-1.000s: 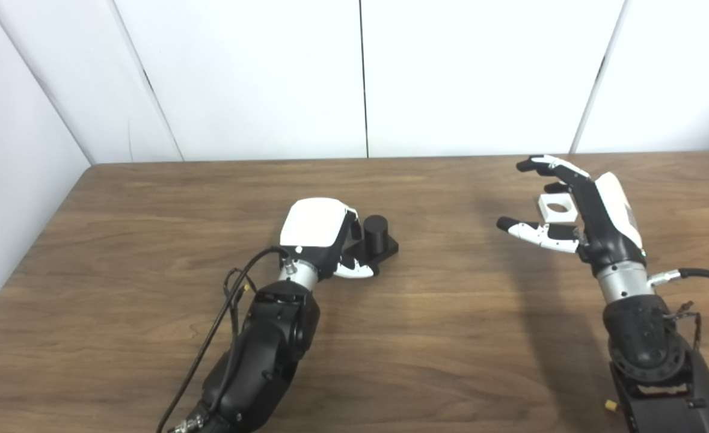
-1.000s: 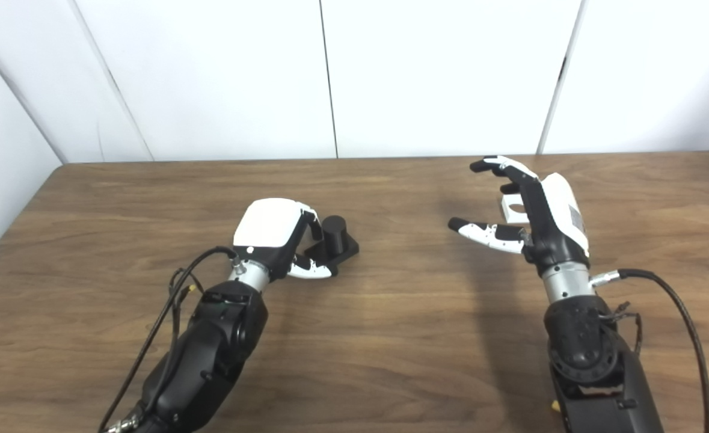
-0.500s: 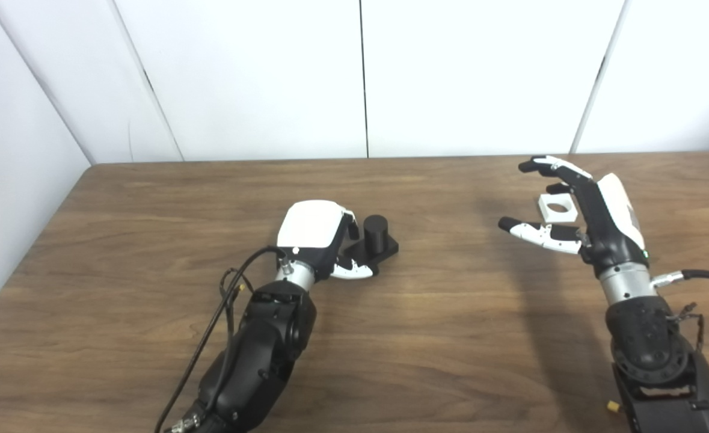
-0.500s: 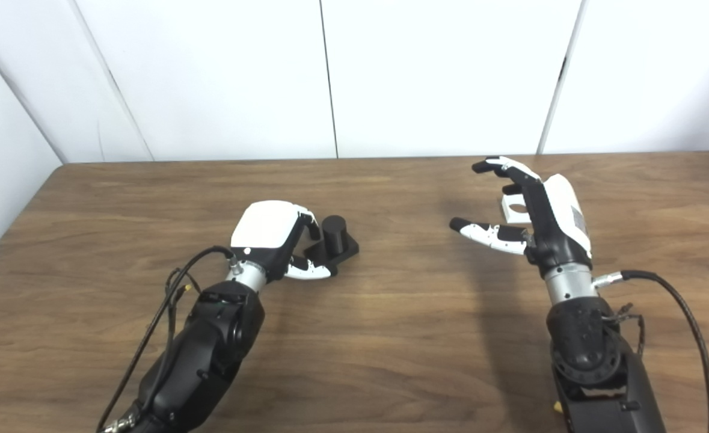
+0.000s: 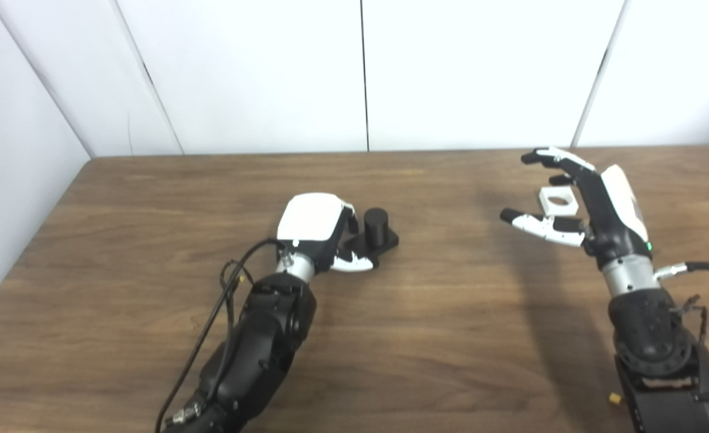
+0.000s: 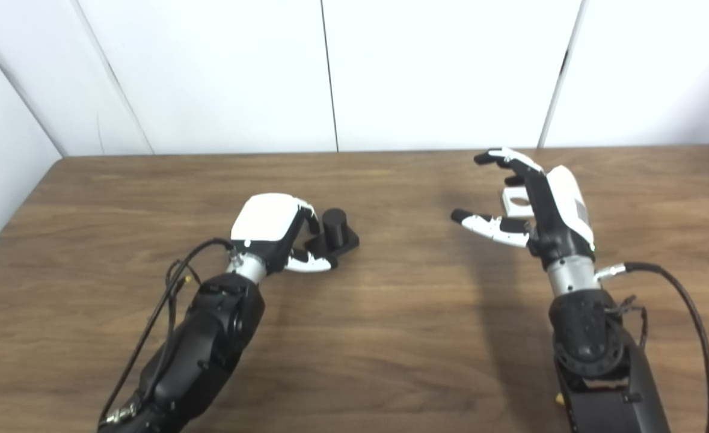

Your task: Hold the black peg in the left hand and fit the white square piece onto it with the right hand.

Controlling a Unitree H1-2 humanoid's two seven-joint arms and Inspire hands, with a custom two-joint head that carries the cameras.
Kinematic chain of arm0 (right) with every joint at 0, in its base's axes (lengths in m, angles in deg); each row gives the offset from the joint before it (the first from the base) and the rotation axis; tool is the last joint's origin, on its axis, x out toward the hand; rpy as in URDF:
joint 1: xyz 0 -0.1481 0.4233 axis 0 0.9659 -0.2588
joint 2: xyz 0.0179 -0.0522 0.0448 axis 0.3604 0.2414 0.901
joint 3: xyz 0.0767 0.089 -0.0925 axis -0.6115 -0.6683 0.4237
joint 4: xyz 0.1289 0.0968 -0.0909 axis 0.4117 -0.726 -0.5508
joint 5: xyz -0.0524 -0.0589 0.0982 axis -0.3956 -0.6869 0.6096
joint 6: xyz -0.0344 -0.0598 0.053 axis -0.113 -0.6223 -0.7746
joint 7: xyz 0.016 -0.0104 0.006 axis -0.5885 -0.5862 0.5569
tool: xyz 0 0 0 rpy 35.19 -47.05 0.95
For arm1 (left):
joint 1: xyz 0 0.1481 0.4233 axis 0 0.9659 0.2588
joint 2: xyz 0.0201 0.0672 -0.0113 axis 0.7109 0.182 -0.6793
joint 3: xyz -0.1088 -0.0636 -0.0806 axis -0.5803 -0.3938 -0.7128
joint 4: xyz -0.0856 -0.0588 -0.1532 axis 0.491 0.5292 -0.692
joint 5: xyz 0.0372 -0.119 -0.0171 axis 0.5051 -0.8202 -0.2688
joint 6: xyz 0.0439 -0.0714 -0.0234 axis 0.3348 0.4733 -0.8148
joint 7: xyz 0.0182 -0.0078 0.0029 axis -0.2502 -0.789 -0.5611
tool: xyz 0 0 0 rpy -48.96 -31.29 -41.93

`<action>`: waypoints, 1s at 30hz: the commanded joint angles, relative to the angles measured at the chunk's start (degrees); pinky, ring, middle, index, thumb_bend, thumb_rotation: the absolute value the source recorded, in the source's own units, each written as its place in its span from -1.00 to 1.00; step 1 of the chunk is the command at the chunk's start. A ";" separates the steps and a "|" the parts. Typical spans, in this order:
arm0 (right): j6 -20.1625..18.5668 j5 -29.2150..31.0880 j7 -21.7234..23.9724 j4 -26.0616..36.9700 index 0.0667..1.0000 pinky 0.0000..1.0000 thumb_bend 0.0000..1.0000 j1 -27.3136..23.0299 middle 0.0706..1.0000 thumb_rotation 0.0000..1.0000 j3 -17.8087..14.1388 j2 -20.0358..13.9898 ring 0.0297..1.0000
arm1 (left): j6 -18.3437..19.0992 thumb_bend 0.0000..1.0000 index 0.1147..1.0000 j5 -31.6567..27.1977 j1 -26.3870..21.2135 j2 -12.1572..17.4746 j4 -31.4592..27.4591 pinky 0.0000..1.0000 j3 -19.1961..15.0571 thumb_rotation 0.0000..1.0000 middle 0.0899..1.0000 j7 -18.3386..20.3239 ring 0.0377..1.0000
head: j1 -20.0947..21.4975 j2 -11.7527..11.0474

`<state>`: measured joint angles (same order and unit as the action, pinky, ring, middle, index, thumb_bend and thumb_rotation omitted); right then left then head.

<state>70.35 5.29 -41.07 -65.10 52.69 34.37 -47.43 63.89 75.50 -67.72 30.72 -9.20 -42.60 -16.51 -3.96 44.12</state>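
The black peg (image 5: 376, 221), a short cylinder on a flat square base, stands on the wooden table (image 5: 150, 198) near the middle. My left hand (image 5: 315, 224) lies against the base's left side, with its fingers curled over the base and its thumb along the front. The white square piece (image 5: 557, 200), with a round hole, lies flat on the table at the right. My right hand (image 5: 595, 201) hovers over it, open, its fingers arched above the piece and its thumb stretched out to the left. The hand hides part of the piece (image 6: 515, 204).
White wall panels (image 5: 360, 72) rise right behind the table's far edge, and a wall also runs along the left side. Cables trail from both forearms (image 6: 679, 294). Bare wood lies between the two hands.
The whole picture has shifted slightly upward, so the camera moved. Both hands keep nearly the same pose; the left stays on the peg's base and the right stays open over the white piece.
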 commanded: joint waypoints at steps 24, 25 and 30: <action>1.01 0.32 -0.15 1.59 0.41 0.49 0.35 -2.70 0.64 -0.39 -0.93 -1.28 0.64 | -1.98 0.04 -0.16 -7.46 -0.14 2.51 0.71 0.60 -1.11 -0.85 0.60 2.60 0.62 | 0.45 0.09; 1.15 0.30 -0.21 1.50 0.41 0.50 0.35 -2.75 0.64 -0.38 -0.90 -1.34 0.64 | -2.81 0.04 -0.16 -8.70 -0.19 2.80 0.68 0.60 -1.12 -0.85 0.61 2.88 0.62 | 0.47 0.05; 0.67 0.03 0.00 1.63 0.41 0.48 0.34 -2.95 0.64 -0.35 -0.77 -1.62 0.65 | -7.07 0.04 -0.15 -15.80 -0.54 4.54 0.28 0.52 -1.22 -0.84 0.63 5.52 0.60 | 1.26 -0.21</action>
<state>70.16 5.29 -40.67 -65.15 52.33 34.00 -48.47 58.11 61.14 -68.87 33.34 -9.40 -44.47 -14.23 -2.64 43.86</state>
